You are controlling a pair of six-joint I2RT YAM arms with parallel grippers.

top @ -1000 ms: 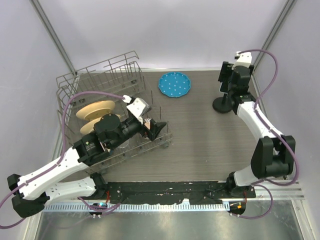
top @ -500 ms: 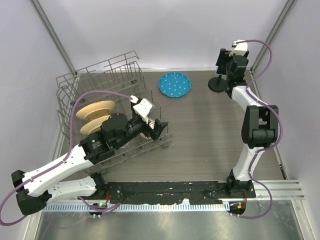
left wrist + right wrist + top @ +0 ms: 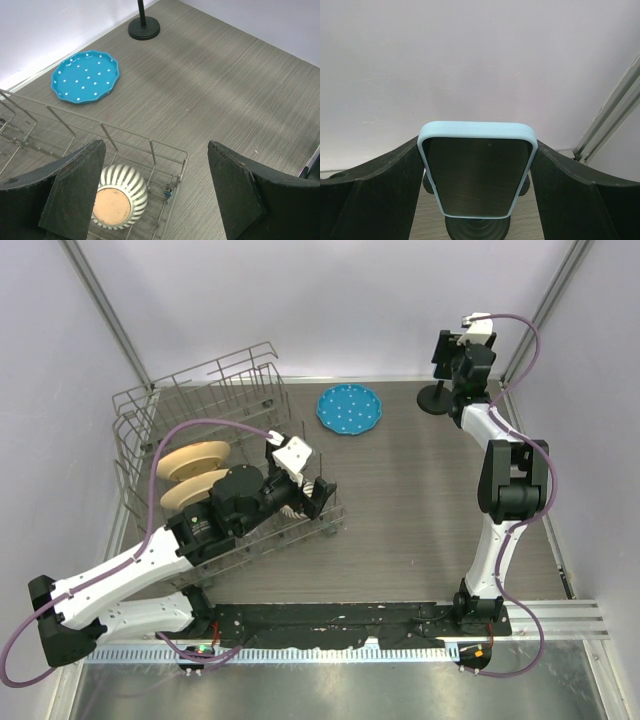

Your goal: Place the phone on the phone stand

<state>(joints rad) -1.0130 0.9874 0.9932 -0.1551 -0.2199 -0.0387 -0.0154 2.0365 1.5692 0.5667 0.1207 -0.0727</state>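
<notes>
Two pincers. My left pincer [image 3: 156, 192] hangs wide apart and empty over the dish rack [image 3: 200, 400], with a striped bowl [image 3: 120, 202] below it. The blue plate [image 3: 349, 409] sits mid worktop [image 3: 420, 520] and isn't involved. Far right, my right pincer [image 3: 478, 165] is clamped on the phone [image 3: 478, 175] by its side edges, upright, right at the cradle of the phone stand [image 3: 437, 400]; I can't tell if it's seated. Risks, my guess: letting go before it's seated drops the phone onto the worktop, and pressing off-centre tips the slim stand or skids its base.
</notes>
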